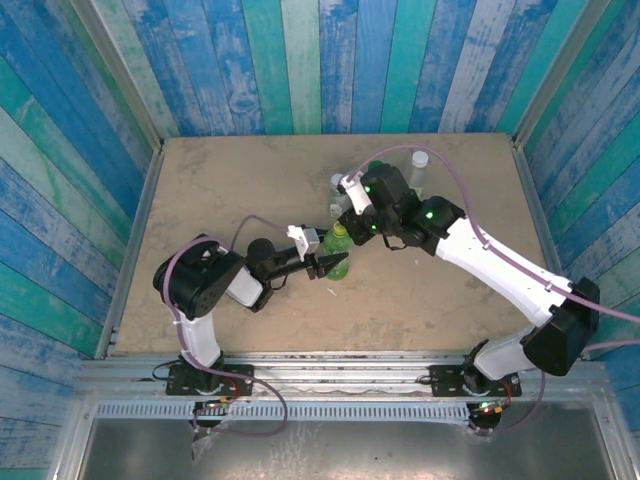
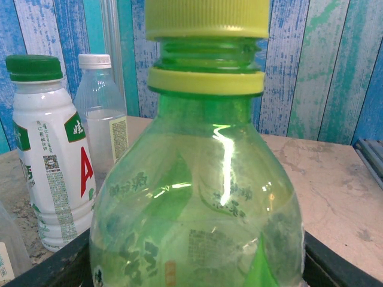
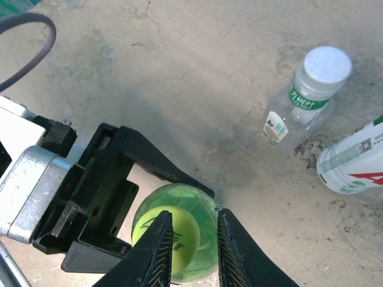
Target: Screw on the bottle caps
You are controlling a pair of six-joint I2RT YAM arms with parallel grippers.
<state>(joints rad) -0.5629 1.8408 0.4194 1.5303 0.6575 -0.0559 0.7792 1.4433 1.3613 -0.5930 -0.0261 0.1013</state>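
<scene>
A translucent green bottle (image 2: 197, 197) stands upright mid-table, and my left gripper (image 1: 333, 265) is part open around its body; its black fingers (image 3: 161, 167) wrap the bottle from the left. A yellow-green cap (image 2: 206, 18) sits on the neck, with threads showing between it and the neck ring. My right gripper (image 3: 194, 212) hangs just above that cap (image 3: 179, 236), jaws a narrow gap apart. Its left finger overlaps the cap and its right finger stands clear to the side. No finger shows beside the cap in the left wrist view.
A white bottle (image 2: 48, 149) with a dark green cap and a short clear bottle (image 2: 102, 119) with a white cap stand just behind the green one. A tall clear bottle (image 1: 420, 165) stands near the back wall. Blue plank walls enclose the table (image 1: 220, 190).
</scene>
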